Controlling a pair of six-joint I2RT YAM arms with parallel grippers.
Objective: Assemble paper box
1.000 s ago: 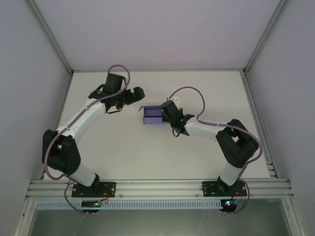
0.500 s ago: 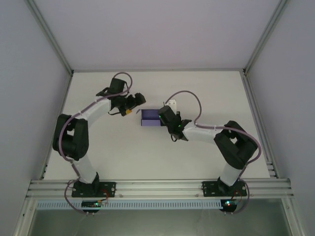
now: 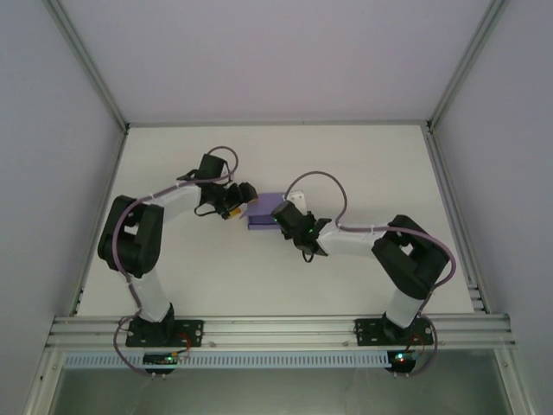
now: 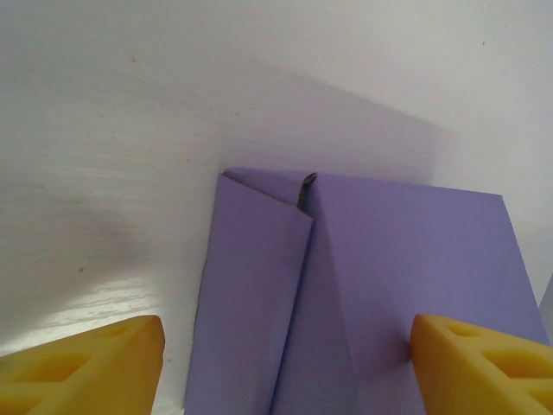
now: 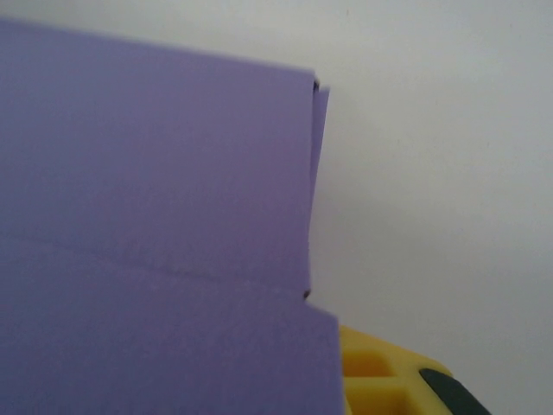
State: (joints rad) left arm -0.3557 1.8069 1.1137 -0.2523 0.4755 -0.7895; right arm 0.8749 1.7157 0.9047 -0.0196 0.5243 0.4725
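Note:
The paper box [image 3: 262,211] is lavender card lying on the white table [image 3: 363,164] between my two grippers. In the left wrist view the paper box [image 4: 389,268] shows a folded flap lying over its left part. My left gripper [image 4: 281,372] is open and straddles that end; its right finger [image 4: 484,363] rests against the card and its left finger [image 4: 78,363] stands just clear of it. My right gripper [image 3: 283,218] is at the box's right end. In the right wrist view the paper box [image 5: 155,225] covers the jaws, with one yellow finger [image 5: 389,380] showing behind the card.
Metal frame rails [image 3: 276,328] run along the near edge by the arm bases. Grey walls close in the table at the left, right and back. Bare table lies in front of the box and behind it.
My left arm has swung in to the box's left end and its jaws have narrowed. The right gripper and the box have shifted a little left and nearer. The box looks more closed.

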